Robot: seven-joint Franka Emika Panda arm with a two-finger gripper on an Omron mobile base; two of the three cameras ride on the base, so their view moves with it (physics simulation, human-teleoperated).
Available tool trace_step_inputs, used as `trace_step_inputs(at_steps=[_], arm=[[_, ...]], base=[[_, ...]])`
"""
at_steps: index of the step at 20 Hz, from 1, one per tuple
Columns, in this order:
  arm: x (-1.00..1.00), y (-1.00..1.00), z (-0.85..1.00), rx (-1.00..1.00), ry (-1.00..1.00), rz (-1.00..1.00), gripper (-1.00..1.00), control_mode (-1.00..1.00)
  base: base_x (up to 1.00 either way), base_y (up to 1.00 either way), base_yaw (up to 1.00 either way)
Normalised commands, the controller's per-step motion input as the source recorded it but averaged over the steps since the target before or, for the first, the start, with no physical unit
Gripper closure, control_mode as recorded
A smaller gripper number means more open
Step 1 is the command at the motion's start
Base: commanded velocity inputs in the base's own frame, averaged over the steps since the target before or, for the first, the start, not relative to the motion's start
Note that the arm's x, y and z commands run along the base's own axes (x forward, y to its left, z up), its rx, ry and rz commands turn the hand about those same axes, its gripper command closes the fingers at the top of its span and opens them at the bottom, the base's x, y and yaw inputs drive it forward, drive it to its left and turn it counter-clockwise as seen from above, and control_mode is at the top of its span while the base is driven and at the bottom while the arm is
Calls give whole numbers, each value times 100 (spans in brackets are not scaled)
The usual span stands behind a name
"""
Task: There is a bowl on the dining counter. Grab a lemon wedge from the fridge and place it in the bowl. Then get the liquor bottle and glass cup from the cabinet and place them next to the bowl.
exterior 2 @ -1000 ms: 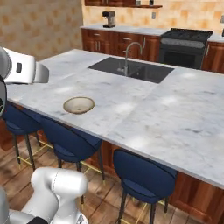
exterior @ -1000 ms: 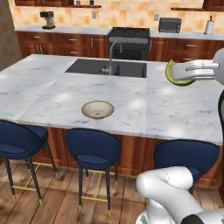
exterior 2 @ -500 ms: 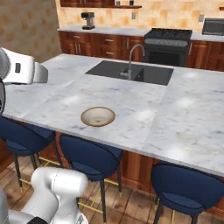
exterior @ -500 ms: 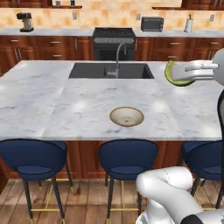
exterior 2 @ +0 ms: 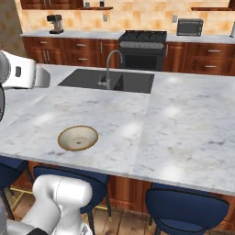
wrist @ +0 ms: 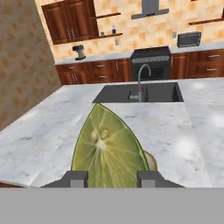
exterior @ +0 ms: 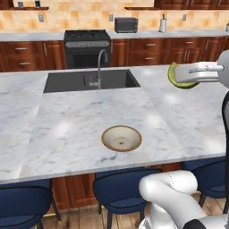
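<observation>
One bowl (exterior: 121, 137) sits empty on the counter (exterior: 67, 129), near the sink (exterior: 89, 80). Gripper (wrist: 111, 178) pinches the lemon wedge (wrist: 107, 151) above the counter.

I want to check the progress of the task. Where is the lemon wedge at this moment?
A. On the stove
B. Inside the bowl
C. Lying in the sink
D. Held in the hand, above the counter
D: the lemon wedge sits between the fingers of the hand, up over the counter, while the bowl is empty.
</observation>
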Motion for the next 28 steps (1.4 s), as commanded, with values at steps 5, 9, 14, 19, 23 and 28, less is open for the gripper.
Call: trace_step_inputs(at_steps=[5,9,14,19,23,28], arm=[[80,0,-3,0,21,-16,100,-100],[83,0,-11,-6,55,-1,100,-100],[32,6,-83,-8,54,5,100,-100],[15,22,-92,-7,23,5,100,-100],[31,12,-87,-6,8,6,100,-100],[40,0,-88,-1,7,9,100,-100]], base=[[20,0,-6],[0,0,0],[0,0,0],[0,0,0],[0,0,0],[0,0,0]])
